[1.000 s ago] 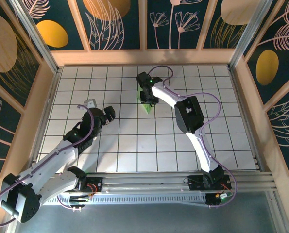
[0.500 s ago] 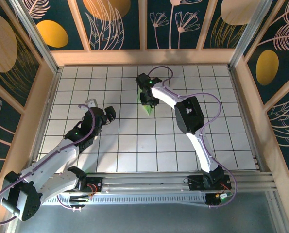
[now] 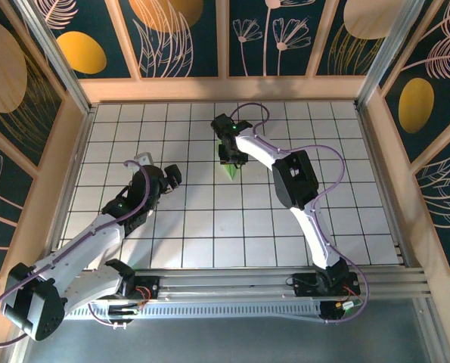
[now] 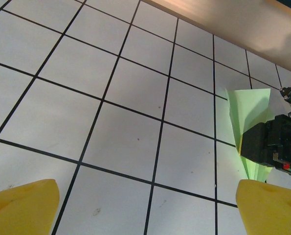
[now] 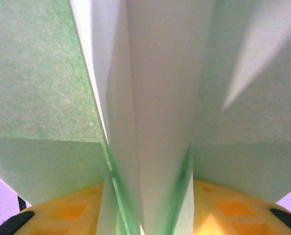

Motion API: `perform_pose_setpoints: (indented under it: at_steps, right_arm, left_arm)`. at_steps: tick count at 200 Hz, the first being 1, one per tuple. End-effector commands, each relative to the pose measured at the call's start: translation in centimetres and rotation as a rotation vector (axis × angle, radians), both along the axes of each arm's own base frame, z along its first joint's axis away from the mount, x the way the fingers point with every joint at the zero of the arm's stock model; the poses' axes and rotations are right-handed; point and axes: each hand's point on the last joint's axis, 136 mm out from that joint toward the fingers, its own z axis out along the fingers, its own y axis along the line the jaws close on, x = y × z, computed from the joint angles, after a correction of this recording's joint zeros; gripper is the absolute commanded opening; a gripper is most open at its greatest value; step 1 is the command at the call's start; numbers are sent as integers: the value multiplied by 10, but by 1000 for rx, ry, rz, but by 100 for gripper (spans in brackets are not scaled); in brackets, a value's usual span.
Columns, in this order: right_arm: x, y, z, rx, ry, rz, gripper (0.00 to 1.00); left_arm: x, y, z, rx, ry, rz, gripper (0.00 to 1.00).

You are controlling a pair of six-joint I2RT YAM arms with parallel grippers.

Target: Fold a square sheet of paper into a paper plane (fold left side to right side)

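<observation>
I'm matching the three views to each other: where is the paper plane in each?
Top external: paper plane near the centre, under the right gripper.
Left wrist: plane at the right edge, beside that gripper.
Right wrist: plane close up, between that gripper's yellow fingers.
Shared landmark: the right gripper.

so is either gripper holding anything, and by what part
The right gripper pinches the plane by its centre fold, wings spread to either side. The left gripper is open over bare tiles, holding nothing.
</observation>
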Motion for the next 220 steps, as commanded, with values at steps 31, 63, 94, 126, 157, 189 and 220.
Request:
perform_pose_setpoints:
  at_steps: [31,63,94,126,157,189,220]
  right_arm:
    - [-1,1,41,0,-60,-9,43]
    - [-2,2,47,-1,-68,-3,43]
    - [-3,2,50,2,-72,-1,44]
    - [-2,1,54,-4,-77,1,45]
    - [-4,3,62,-3,-86,13,46]
    - [-12,4,88,-5,-135,40,54]
    - [-24,-5,124,16,-223,53,65]
  left_arm:
    - [5,-2,9,6,-6,-7,93]
    - [6,-3,7,9,1,-10,93]
    - [8,-4,8,8,3,-9,93]
    - [9,-5,10,11,0,-12,93]
    - [12,-4,11,8,1,-9,93]
    - [18,0,3,-23,33,-6,96]
    - [26,12,-6,-86,51,1,96]
